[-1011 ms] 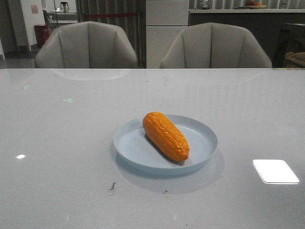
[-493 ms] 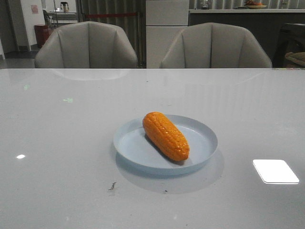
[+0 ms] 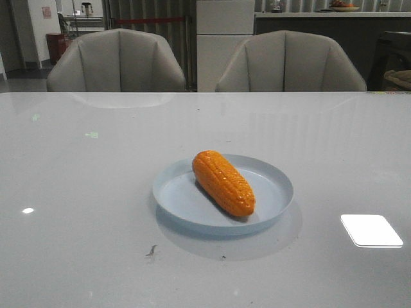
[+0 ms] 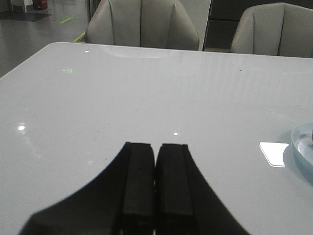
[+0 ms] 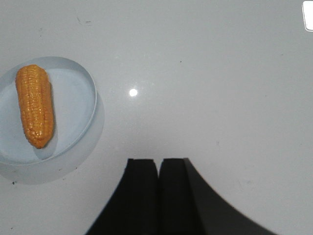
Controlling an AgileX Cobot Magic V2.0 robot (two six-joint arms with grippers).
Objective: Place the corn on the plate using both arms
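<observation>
The orange corn (image 3: 223, 182) lies slantwise across the pale blue plate (image 3: 270, 187) near the middle of the table; neither arm shows in the front view. From the right wrist view the corn (image 5: 34, 105) rests in the plate (image 5: 78, 105), well apart from my right gripper (image 5: 159, 160), which is shut and empty over bare table. My left gripper (image 4: 156, 145) is shut too, with nothing in it, and only the plate's rim (image 4: 303, 149) shows at that view's edge.
Two grey chairs (image 3: 117, 61) (image 3: 290, 62) stand behind the table's far edge. A bright light reflection (image 3: 371, 230) lies on the glossy tabletop at the front right. A small dark speck (image 3: 151, 250) sits near the plate's front left.
</observation>
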